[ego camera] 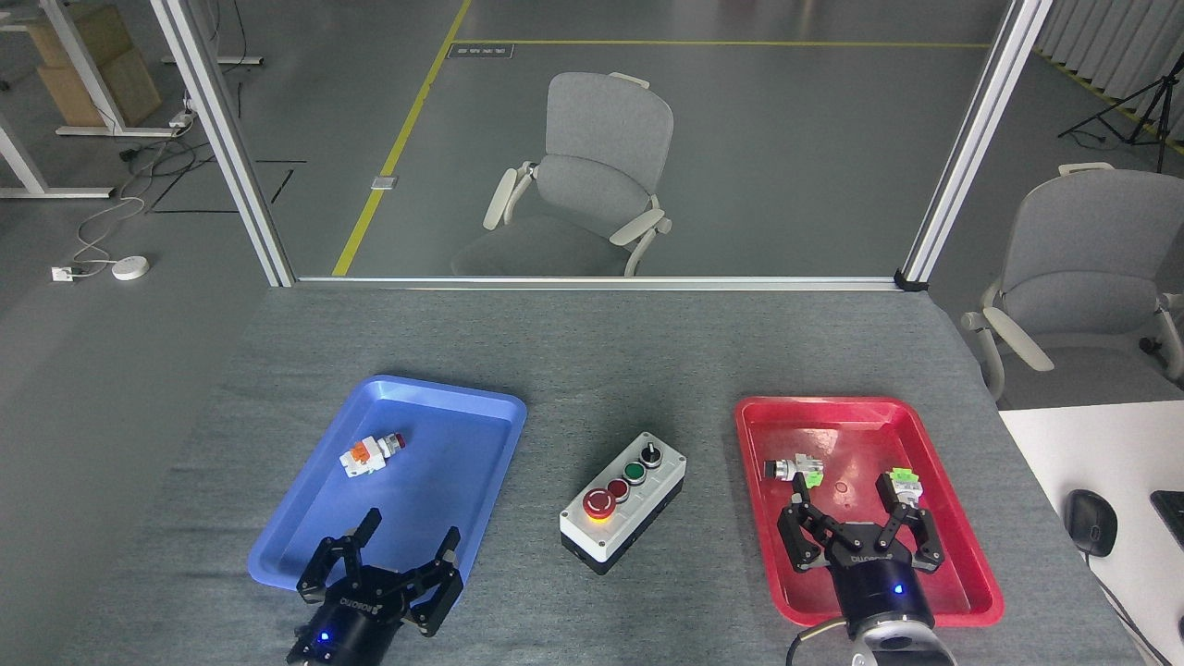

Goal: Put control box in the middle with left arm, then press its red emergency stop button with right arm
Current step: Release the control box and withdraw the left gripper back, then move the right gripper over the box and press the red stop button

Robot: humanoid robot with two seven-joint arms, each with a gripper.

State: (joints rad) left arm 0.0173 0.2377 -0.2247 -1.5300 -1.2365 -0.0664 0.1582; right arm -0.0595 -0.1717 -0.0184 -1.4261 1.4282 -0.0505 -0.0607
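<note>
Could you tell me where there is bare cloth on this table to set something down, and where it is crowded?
The widest bare cloth runs along the far table edge, beyond both trays. Narrower strips flank the control box, between it and the blue tray and the red tray. The near edge is crowded: left tool over the blue tray's corner, right tool over the red tray.

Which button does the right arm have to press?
Between the blue tray and the red tray, on bare grey cloth, sits the control box. The red emergency stop button is at its near end: largest, mushroom-shaped, yellow-collared, unlike the smaller flat red button beside it.
</note>
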